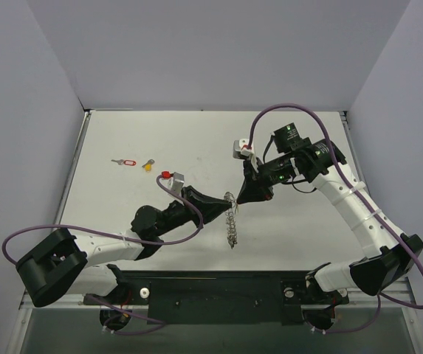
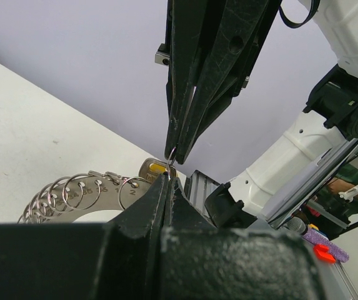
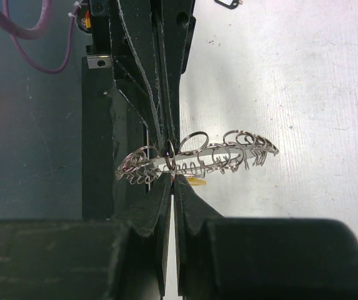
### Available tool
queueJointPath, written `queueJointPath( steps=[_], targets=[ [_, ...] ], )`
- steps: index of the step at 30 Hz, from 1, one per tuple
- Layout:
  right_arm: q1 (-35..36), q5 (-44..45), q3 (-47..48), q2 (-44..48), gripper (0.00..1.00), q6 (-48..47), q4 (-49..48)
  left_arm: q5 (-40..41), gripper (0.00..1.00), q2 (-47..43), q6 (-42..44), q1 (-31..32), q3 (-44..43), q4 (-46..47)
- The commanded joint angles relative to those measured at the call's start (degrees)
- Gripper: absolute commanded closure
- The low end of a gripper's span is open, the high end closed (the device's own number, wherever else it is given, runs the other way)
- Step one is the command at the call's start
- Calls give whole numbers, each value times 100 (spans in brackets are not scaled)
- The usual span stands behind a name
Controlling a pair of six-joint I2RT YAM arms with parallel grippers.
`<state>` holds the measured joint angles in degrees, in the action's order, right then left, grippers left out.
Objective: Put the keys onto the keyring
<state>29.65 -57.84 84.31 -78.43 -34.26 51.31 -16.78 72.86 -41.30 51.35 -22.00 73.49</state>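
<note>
The keyring hangs in mid-air between both grippers, a flat silver loop carrying several small wire rings. My left gripper is shut on its edge, fingertips pressed together. My right gripper meets it tip to tip and is shut on one small ring of the keyring. A yellow key head shows just behind the tips, and it peeks out under the ring; I cannot tell whether it is threaded on. A red-tagged key and a yellow key lie on the table at the far left.
The white table has purple walls on three sides. Purple cables loop from both arms. A black base rail runs along the near edge between the arm mounts.
</note>
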Motion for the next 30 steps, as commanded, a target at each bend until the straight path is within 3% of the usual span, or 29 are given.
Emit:
queueJointPath(
  steps=[1, 30],
  targets=[
    [15, -368, 50, 65, 100, -221, 265, -36, 100, -219, 87, 15, -173, 1932],
    [-144, -561, 129, 83, 100, -634, 573, -493, 100, -158, -133, -29, -296, 2011]
  ],
)
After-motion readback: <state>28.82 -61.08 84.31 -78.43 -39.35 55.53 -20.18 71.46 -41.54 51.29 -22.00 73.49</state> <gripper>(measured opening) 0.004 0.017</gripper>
